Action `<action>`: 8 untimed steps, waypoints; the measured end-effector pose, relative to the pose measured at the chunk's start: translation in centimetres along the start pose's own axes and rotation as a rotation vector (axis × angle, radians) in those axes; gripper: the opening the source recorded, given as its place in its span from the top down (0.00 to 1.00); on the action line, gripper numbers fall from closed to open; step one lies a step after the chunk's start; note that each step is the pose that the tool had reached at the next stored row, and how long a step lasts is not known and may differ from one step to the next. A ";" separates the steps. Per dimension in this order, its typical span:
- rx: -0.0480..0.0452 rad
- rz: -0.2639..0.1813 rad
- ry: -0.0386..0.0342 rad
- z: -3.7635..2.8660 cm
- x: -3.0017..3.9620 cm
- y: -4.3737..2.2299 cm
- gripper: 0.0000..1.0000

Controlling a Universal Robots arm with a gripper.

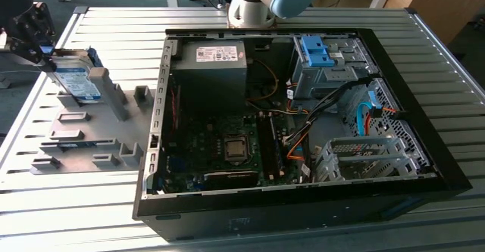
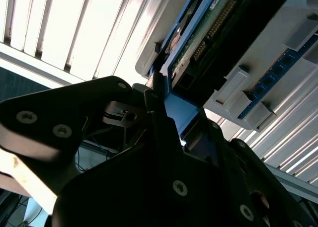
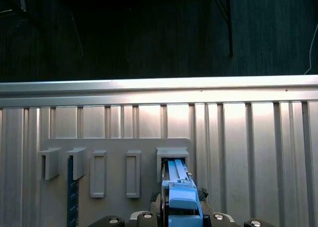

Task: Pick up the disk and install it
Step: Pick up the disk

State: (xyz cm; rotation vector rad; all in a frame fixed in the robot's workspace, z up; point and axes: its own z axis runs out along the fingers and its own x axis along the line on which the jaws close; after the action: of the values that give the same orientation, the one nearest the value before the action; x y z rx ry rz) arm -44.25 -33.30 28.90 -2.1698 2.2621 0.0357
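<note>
One disk stands nearly upright at the exterior view's left, directly under my fingers. It is a flat silver-grey slab with a white-and-blue label on its face and a blue plastic frame along its edges. My fingers are closed onto the frame at the disk's upper end, pinching it from both sides. The disk's lower end is at a slot of the grey rack, which lies on the slatted metal surface. I cannot tell whether that end is seated in the slot or just clear of it.

In the second wrist view my fingers press against the blue frame. Past them this view shows the disk's underside, a green circuit board with a row of connector pins, which the other views do not show. In the first wrist view the disk is edge-on, its blue frame running away from my fingers into the boxed slot of the rack, and two open rectangular slots sit beside it.

Well apart from my fingers, toward the exterior view's right, the open computer case lies on its side. Inside it are a dark grey box with a white sticker and, farther off, a blue bracket.
</note>
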 end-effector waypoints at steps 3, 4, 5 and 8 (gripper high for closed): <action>0.0001 0.000 -0.0001 0.01 0.00 0.00 0.63; 0.0001 0.000 -0.0001 0.01 0.00 0.00 0.63; 0.0001 0.000 0.0000 0.01 0.00 0.00 0.63; 0.0000 0.000 0.0000 0.01 0.00 0.00 0.63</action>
State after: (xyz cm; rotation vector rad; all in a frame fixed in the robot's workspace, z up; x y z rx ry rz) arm -44.25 -33.30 28.89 -2.1698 2.2621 0.0357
